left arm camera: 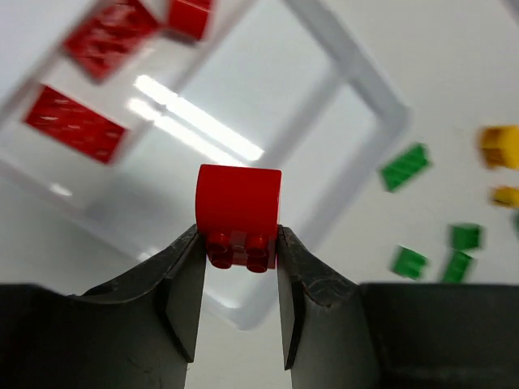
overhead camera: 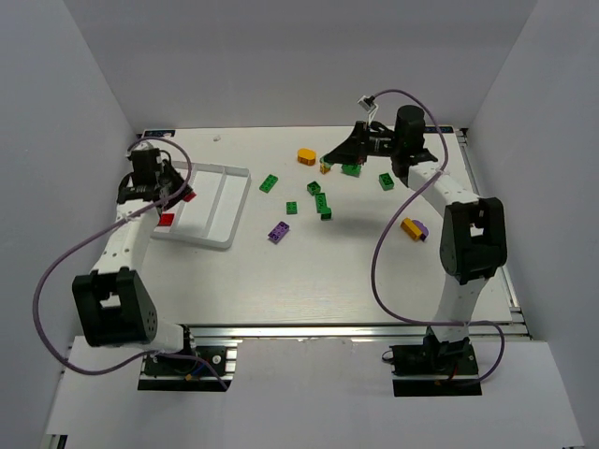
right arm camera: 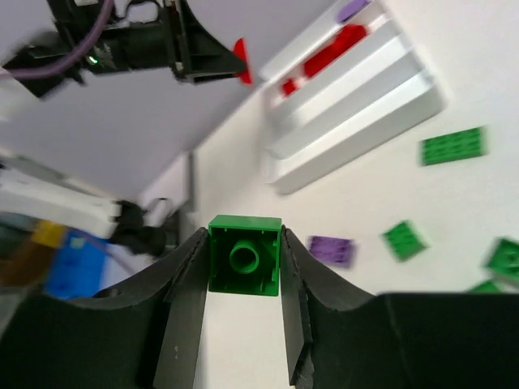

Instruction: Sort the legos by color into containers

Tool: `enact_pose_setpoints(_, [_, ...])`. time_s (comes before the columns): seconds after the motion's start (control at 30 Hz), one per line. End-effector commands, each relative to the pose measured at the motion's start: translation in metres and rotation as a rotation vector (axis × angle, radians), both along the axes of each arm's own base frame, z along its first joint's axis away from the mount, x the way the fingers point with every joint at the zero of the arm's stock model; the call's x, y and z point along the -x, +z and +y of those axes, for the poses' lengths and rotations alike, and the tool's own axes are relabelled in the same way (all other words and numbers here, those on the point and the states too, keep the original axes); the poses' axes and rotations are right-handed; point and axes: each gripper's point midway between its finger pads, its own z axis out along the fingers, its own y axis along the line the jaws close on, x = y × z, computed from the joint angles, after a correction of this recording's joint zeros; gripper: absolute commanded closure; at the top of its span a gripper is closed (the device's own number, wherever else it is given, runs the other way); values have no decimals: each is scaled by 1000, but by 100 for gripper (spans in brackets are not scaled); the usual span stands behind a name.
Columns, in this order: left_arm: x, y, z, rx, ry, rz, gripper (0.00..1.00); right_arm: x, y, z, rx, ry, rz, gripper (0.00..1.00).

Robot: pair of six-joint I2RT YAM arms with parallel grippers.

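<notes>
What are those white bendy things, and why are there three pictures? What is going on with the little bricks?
The white bendy things are two robot arms fixed to a table. Each ends in a claw with two fingers.

The big picture looks down from above. The other two come from small cameras on the arms' wrists, so you see each claw's dark fingers close up.

The left claw is pinching a red brick over a white tray that already has red bricks in it. The right claw is pinching a green brick.

More bricks lie loose on the table: green ones, a purple one and orange-yellow ones. The job is to put each colour in its own part of the tray.
</notes>
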Motion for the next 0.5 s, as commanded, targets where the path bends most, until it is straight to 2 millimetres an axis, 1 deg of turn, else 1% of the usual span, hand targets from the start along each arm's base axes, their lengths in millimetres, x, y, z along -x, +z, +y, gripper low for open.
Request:
enact_pose_setpoints(0.0, [21, -21, 60, -253, 111, 243, 100, -5, 3, -3, 164, -55, -265, 100])
enact_pose_setpoints(0.03, [20, -33, 70, -301, 119, 295, 100, -6, 0, -4, 180, -68, -266, 100])
enact_pose_setpoints(0.07, [19, -37, 77, -318, 132, 318, 100, -7, -3, -5, 188, -72, -277, 100])
enact_pose_setpoints(0.1, [16, -39, 82, -335, 137, 329, 100, -7, -3, -6, 193, -76, -296, 100])
enact_pose_setpoints(0.13, [9, -36, 87, -366, 140, 320, 100, -5, -8, -7, 206, -77, -272, 100])
enact_pose_setpoints(0.17, [5, -42, 91, -381, 144, 333, 100, -4, -12, -8, 211, -76, -265, 100])
enact_pose_setpoints(0.2, [2, -42, 95, -398, 151, 333, 100, -2, -12, -8, 212, -76, -271, 100])
enact_pose_setpoints(0.23, [-4, -36, 100, -427, 155, 319, 100, -2, -14, -8, 217, -78, -276, 100])
enact_pose_setpoints(0.27, [-7, -40, 105, -455, 165, 334, 100, 0, -15, -8, 219, -75, -275, 100])
enact_pose_setpoints(0.37, [-20, -41, 112, -504, 151, 327, 100, 2, -19, -9, 227, -71, -276, 100])
enact_pose_setpoints(0.4, [-22, -48, 114, -514, 145, 345, 100, 4, -20, -8, 229, -68, -276, 100])
enact_pose_setpoints(0.47, [-31, -48, 116, -528, 137, 343, 100, 4, -22, -8, 232, -66, -276, 100])
